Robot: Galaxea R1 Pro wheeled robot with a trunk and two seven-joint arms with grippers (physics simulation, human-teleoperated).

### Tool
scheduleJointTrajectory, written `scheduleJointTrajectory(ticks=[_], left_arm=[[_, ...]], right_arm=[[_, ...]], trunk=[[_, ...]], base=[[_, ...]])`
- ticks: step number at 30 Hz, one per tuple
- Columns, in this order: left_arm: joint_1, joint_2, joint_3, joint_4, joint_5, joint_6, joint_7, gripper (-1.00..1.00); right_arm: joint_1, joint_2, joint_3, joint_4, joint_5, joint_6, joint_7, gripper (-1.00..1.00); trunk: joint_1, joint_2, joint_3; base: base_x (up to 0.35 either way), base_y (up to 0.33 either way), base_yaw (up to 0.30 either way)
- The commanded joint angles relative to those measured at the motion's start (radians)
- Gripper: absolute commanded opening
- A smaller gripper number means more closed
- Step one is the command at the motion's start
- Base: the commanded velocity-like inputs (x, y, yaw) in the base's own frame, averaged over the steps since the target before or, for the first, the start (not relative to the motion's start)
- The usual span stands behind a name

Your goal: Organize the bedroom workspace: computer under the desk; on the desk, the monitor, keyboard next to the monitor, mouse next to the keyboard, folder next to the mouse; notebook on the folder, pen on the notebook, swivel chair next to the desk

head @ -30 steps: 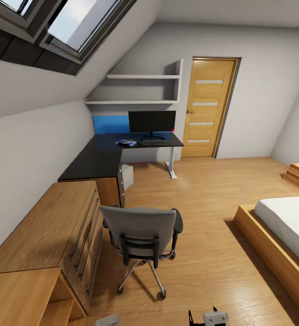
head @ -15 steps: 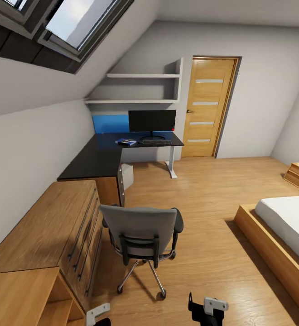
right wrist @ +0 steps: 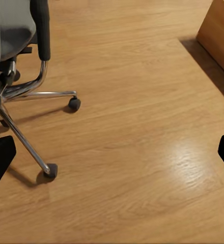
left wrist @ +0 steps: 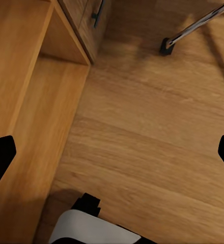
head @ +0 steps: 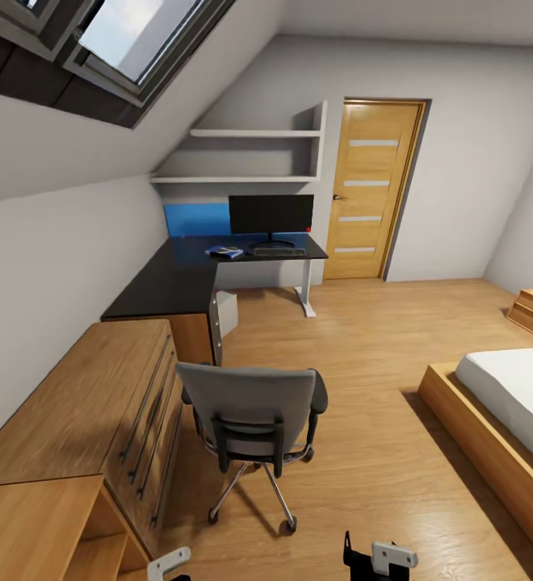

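Chair (head: 254,420) stood on the floor (head: 379,355) beside the dresser (head: 89,411), just ahead of both grippers, its back toward the robot. Left gripper (left wrist: 112,150) hung open over bare floor by a low shelf unit (left wrist: 25,101); right gripper (right wrist: 112,152) open too, near the chair's casters (right wrist: 51,170). Well beyond, the desk (head: 186,270) carried monitor (head: 270,216), keyboard (head: 279,252) and a blue item, too small to tell.
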Motion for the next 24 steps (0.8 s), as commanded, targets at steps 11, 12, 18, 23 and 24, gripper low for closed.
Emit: scheduleJointTrajectory(ticks=[11, 12, 18, 23, 24], left_arm=[[-0.002, 0.000, -0.008, 0.000, 0.010, -0.004, 0.005, 1.00], [-0.001, 0.000, -0.008, 0.000, 0.010, -0.004, 0.005, 1.00], [-0.001, 0.001, -0.006, 0.000, 0.012, -0.004, 0.005, 1.00], [-0.001, 0.001, -0.007, 0.000, 0.018, -0.004, 0.005, 1.00], [-0.001, 0.001, -0.007, 0.000, 0.018, -0.004, 0.005, 1.00]], right_arm=[[-0.001, 0.001, 0.011, 0.003, 0.000, -0.006, -0.008, 1.00], [-0.001, 0.001, 0.011, 0.003, 0.000, -0.006, -0.008, 1.00], [-0.001, 0.001, 0.011, 0.003, 0.000, -0.006, -0.007, 1.00], [-0.001, 0.001, 0.011, 0.003, 0.000, -0.006, -0.007, 1.00], [-0.001, 0.001, 0.011, 0.003, 0.000, -0.006, -0.007, 1.00]], trunk=[[0.042, -0.078, -0.036], [0.046, -0.085, -0.039], [0.069, -0.127, -0.058], [0.088, -0.162, -0.074], [0.092, -0.169, -0.077]], base=[[-0.021, 0.000, 0.000], [-0.172, 0.000, 0.000], [-0.186, 0.000, 0.000], [-0.060, 0.000, 0.000], [-0.027, 0.000, 0.000]])
